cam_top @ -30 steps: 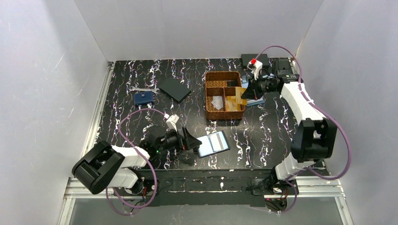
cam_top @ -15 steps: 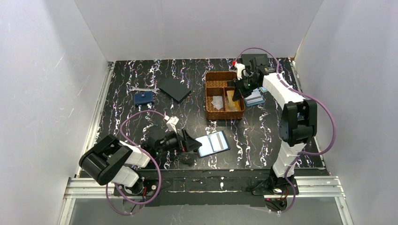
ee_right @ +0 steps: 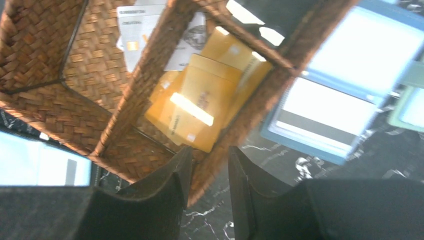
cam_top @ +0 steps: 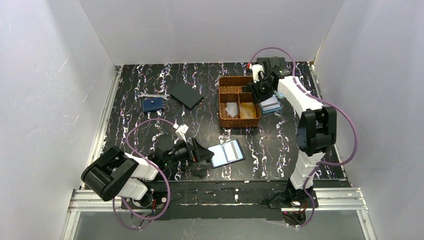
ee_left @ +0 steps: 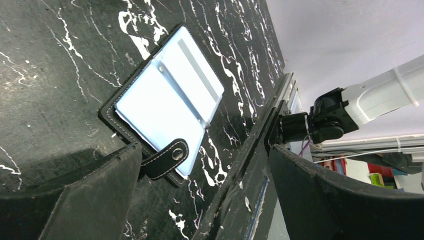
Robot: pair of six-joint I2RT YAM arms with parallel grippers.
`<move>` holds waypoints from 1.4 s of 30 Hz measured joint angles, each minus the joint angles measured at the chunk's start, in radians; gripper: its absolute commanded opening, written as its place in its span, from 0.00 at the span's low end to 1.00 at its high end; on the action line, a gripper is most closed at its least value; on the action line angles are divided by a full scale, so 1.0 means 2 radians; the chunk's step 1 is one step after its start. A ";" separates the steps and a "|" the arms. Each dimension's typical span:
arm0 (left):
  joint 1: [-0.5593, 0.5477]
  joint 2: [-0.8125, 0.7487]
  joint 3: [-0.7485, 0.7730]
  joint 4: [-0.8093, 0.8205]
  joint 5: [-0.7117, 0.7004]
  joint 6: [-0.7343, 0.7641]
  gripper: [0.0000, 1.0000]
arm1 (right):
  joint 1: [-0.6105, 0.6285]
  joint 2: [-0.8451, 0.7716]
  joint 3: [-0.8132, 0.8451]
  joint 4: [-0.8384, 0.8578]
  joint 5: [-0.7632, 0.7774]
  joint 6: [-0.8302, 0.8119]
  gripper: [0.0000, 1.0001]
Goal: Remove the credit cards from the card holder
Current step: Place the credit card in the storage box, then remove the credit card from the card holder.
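The card holder [cam_top: 227, 153] lies open on the table near the front, pale blue leaves up, its black snap strap [ee_left: 165, 157] pointing at my left gripper [cam_top: 201, 152]. That gripper [ee_left: 205, 200] stands wide open just short of the holder [ee_left: 165, 97], holding nothing. Orange-gold credit cards [ee_right: 200, 107] lie stacked in the right compartment of the wicker basket [cam_top: 220, 102], where they show as a small gold patch [cam_top: 248, 110]. My right gripper [cam_top: 257, 93] hovers over the basket's right wall; its jaws [ee_right: 210, 167] are parted with nothing between them.
White cards [ee_right: 135, 30] lie in the basket's left compartment. Pale blue holders [cam_top: 270, 104] sit right of the basket. A navy wallet [cam_top: 152, 104], a black square pad [cam_top: 185, 94] and a silver wrench [cam_top: 149, 94] are at back left. The table's front rail [ee_left: 260, 150] runs close to the card holder.
My right gripper carried an orange-gold card over the basket, opened and let it go; the card now lies in the right compartment. The left gripper barely moved.
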 measured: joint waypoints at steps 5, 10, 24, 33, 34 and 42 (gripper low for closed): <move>0.000 -0.022 -0.004 0.000 0.001 -0.029 0.98 | -0.002 -0.064 -0.014 0.008 0.015 -0.008 0.52; 0.003 -0.023 -0.004 0.000 0.006 -0.084 0.98 | -0.003 -0.175 -0.098 0.023 -0.080 -0.046 0.64; -0.031 -0.070 0.001 -0.029 0.012 -0.159 0.98 | -0.024 -0.418 -0.418 0.140 -0.262 -0.073 0.72; -0.097 -0.158 0.043 -0.189 -0.056 -0.115 0.98 | -0.049 -0.438 -0.485 0.248 -0.311 -0.006 0.72; -0.100 -0.168 0.046 -0.208 -0.064 -0.109 0.98 | -0.052 -0.436 -0.487 0.252 -0.314 -0.001 0.72; -0.132 -0.205 0.087 -0.335 -0.122 -0.066 0.98 | -0.059 -0.425 -0.487 0.271 -0.321 0.012 0.72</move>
